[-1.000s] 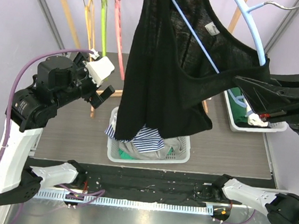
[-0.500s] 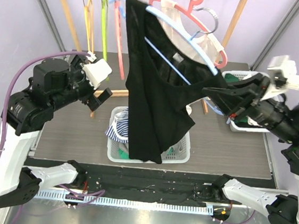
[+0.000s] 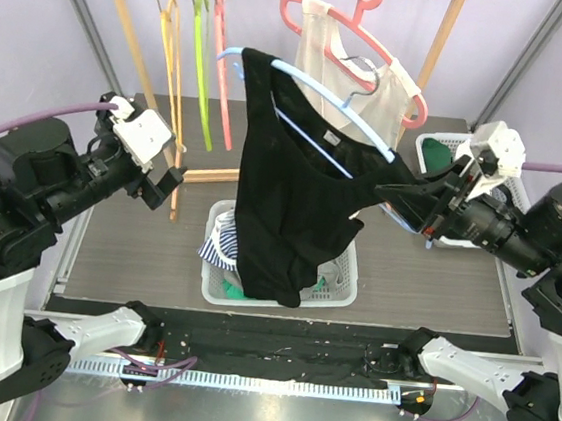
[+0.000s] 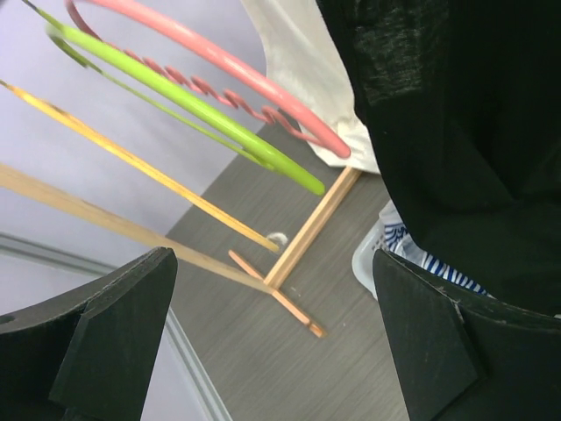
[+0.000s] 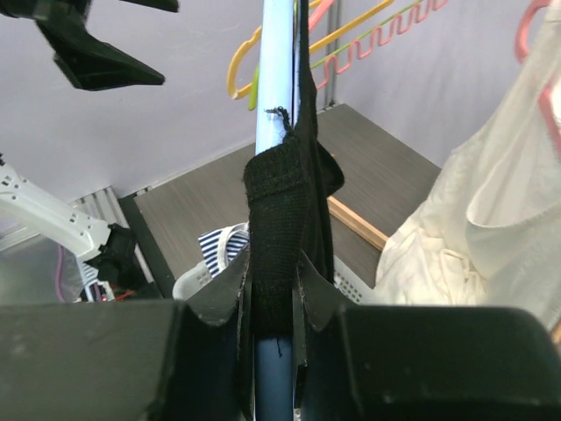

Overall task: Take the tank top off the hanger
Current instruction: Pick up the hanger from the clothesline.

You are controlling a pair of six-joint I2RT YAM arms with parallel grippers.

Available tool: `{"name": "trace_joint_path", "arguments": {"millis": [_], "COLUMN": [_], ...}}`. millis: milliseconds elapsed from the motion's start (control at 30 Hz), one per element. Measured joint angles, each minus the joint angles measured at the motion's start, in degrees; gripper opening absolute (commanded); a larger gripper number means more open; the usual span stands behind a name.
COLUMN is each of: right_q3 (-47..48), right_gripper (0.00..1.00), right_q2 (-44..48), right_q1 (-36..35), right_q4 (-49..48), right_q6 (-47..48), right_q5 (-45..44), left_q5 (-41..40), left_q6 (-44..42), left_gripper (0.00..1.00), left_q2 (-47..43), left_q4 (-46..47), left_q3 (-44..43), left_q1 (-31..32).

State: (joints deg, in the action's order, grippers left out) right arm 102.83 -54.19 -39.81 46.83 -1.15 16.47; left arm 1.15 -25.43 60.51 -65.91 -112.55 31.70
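A black tank top point(image 3: 286, 211) hangs on a light blue hanger point(image 3: 319, 89), held off the rail and tilted over the basket. My right gripper point(image 3: 388, 195) is shut on the hanger's end where the black strap point(image 5: 276, 228) wraps the blue bar point(image 5: 273, 88). My left gripper point(image 3: 168, 181) is open and empty, to the left of the tank top. In the left wrist view the black cloth point(image 4: 456, 132) fills the upper right, beyond the wide-apart jaws.
A wooden rack point(image 3: 142, 45) holds yellow, green and pink hangers point(image 3: 199, 56) and a cream top on a pink hanger point(image 3: 363, 53). A white basket point(image 3: 338, 287) with striped clothes stands below the tank top. A second white bin point(image 3: 438, 152) is at the right.
My right arm has lowered the hanger with the tank top and brought it in toward the middle. My left arm has pulled back to the left, away from the tank top.
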Motion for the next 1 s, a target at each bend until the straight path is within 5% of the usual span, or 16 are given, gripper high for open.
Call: {"name": "trace_joint_path", "arguments": {"millis": [467,667,1000], "right_q3": [12.15,12.22,-2.67], "right_gripper": [0.01,0.01,0.01], "right_q2": [-3.21,-6.88,-6.58], "right_q1": [-0.15,-0.15,-0.15], "right_q4": [-1.29,0.15,5.92], "right_q6": [1.95,1.84,1.62], "right_q5": [-14.51,-9.53,8.24], "left_q5": [5.38,8.15,15.37], "left_q6": [0.20,0.98,-0.35], "left_gripper": [1.00,1.00,1.00], "left_q2": [7.72,8.61,5.01], "left_q4": [0.17,0.15,-2.19], "left_q3": [-9.27,-10.75,-11.54], "left_q1": [-0.02,-0.02,-0.02]}}
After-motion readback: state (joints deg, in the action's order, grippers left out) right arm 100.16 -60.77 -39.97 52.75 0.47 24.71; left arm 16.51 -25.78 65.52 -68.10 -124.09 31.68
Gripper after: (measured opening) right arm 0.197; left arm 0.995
